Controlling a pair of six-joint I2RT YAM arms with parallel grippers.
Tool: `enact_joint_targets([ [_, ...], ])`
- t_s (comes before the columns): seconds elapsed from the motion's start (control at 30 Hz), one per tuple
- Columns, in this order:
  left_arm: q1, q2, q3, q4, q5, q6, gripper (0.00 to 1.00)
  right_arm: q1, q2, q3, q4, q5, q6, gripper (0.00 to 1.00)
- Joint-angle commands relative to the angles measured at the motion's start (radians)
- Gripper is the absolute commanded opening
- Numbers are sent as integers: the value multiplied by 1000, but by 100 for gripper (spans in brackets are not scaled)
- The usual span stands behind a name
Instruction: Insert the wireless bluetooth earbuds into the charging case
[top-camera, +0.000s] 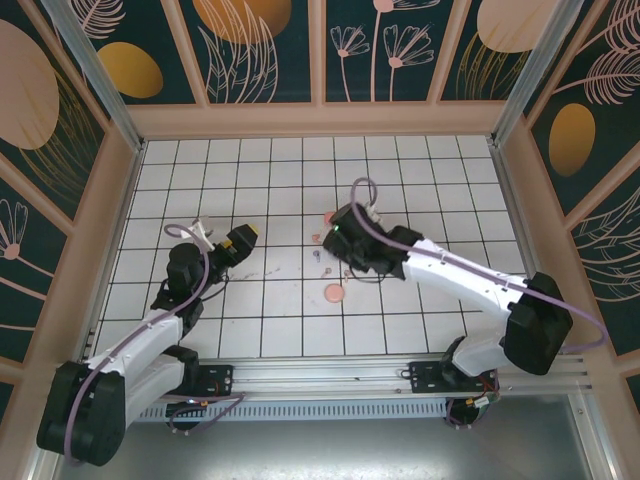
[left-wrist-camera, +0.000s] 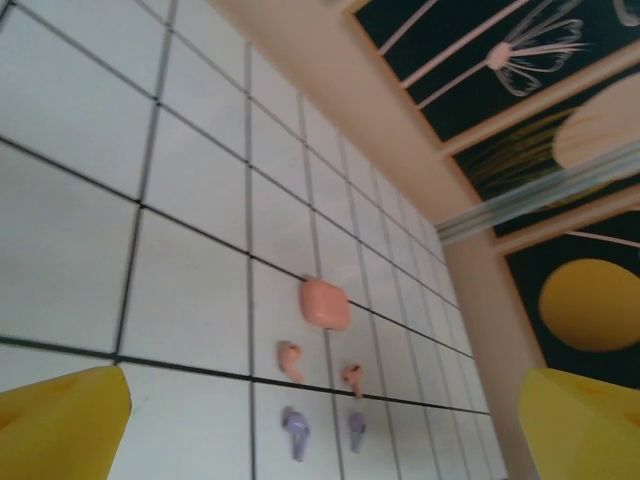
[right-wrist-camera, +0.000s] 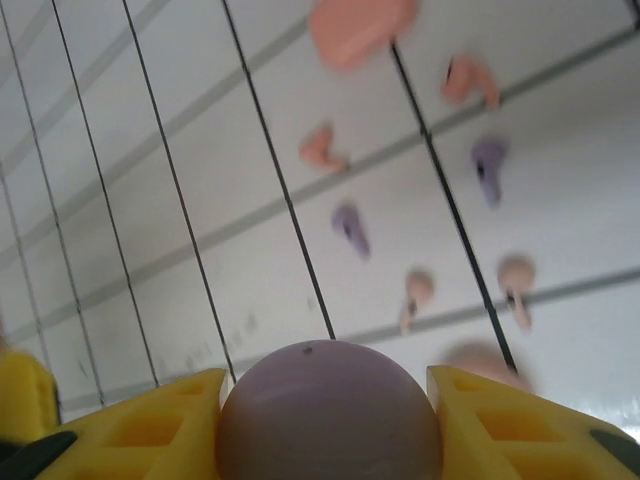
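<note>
A white tiled table (top-camera: 400, 180) lies before us, tiny pink and purple earbuds (right-wrist-camera: 350, 228) near centre frame. Our right gripper (right-wrist-camera: 330, 405) clamps a rounded purple charging case (right-wrist-camera: 330, 430); our left gripper (left-wrist-camera: 330, 405) has its fingers apart.

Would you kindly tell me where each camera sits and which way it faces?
Top external: above and behind the bases, looking down on the tiled table; the left arm and right arm show whole.
Left wrist: low over the tiles, facing a patterned wall across the pink case; its yellow jaws show at the bottom corners, wide apart.
Right wrist: looking along its yellow jaws, which flank a purple rounded piece, down at the tiles.
Shared: both wrist views hold the pink case and pink and purple earbuds.
</note>
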Motion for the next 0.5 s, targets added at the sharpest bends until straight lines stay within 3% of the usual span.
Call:
enact_joint_targets([
  [0.0,-9,44,-9,224,98,-21,99,-72,23,52,104,-84,-25,39],
  [0.17,-62,143,14,360,126,-31,99,-124,113,148,140,-130,8,39],
  [0.47,-214,342,86,506,49,1,91,-119,214,192,220,-200,107,39],
])
